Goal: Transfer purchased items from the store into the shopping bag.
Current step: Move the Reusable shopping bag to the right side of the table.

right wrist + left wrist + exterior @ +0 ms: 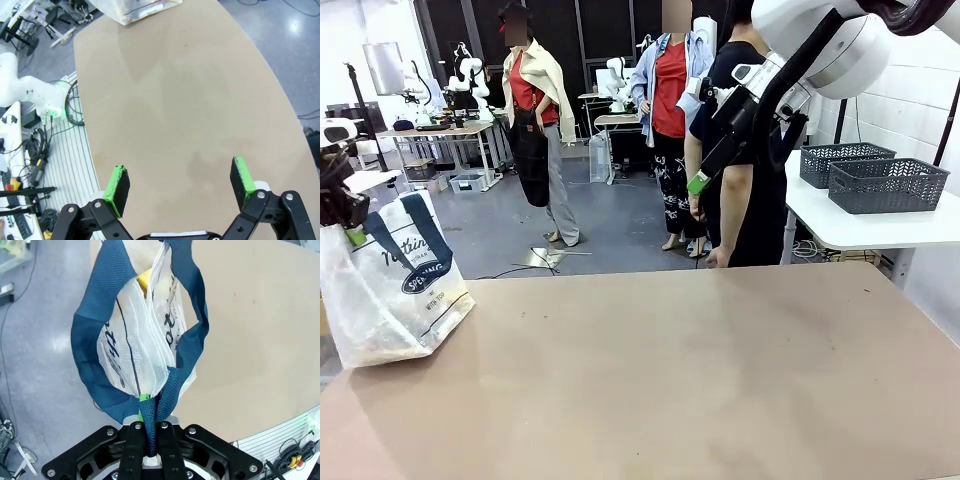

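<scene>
The shopping bag [390,285], clear plastic with navy handles and script print, stands at the table's left edge. My left gripper [350,225] is above it, shut on the navy strap handles [150,420], one of which droops over the bag's printed side. A yellowish pack [144,279] shows inside the bag. My right gripper [180,180] hangs high over the bare table, its green pads [119,182] wide apart with nothing between them. In the front view the right gripper [700,178] is raised at the far side, in front of a person in black. Two dark grey slotted baskets [885,185] sit on a white side table.
The brown table [700,370] stretches wide between the bag and the right arm. A person in black [740,215] stands at its far edge. The white side table [880,225] with the baskets lies beyond the far right corner. Cables and a robot base [35,95] lie off the table's edge.
</scene>
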{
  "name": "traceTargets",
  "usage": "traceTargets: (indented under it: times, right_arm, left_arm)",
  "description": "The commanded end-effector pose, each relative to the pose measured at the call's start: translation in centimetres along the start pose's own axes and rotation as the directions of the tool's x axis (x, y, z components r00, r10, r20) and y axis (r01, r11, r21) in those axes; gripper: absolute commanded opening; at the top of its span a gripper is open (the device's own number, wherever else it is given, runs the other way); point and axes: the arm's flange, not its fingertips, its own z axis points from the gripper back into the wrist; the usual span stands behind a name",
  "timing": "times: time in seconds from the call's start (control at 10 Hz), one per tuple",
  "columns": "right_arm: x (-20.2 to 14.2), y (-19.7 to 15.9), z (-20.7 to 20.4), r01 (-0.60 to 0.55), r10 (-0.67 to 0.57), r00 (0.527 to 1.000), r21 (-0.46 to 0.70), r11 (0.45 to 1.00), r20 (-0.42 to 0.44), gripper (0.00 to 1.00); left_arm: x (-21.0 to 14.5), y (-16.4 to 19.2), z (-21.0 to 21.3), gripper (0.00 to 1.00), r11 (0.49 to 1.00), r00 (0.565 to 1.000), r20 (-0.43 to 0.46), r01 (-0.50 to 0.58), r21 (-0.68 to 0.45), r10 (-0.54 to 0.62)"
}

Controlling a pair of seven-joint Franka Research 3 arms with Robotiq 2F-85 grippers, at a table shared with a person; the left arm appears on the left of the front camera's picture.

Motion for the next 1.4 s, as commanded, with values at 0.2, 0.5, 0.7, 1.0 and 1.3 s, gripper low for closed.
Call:
traceTargets:
  times: [0.2,0.5,0.7,1.0,1.3]
  right_arm:
    - [0.1,0.0,0.1,0.004,-0.004,1.000,-0.001,1.000,-0.018,1.00]
    - [0.1,0.0,0.1,0.004,-0.004,1.000,-0.001,1.000,-0.018,1.00]
    - [0.1,0.0,0.1,0.004,-0.004,1.000,-0.001,1.000,-0.018,1.00]
    - [0.1,0.0,0.1,0.004,-0.004,1.000,-0.001,1.000,-0.018,1.00]
    - [0.1,0.0,0.1,0.004,-0.004,1.000,-0.001,1.000,-0.018,1.00]
  left_arm:
    - [0.5,0.0,0.5,0.00,1.000,1.000,0.018,-0.007,0.000,0.007]
    - [0.5,0.0,0.5,0.00,1.000,1.000,0.018,-0.007,0.000,0.007]
    - [0.2,-0.1,0.2,0.04,1.000,1.000,0.007,0.001,0.000,-0.001]
    - [0.8,-0.4,0.6,0.61,1.000,1.000,0.012,-0.015,0.010,0.015]
    - [0.8,-0.6,1.8,1.00,1.000,0.999,0.023,-0.023,0.012,0.022]
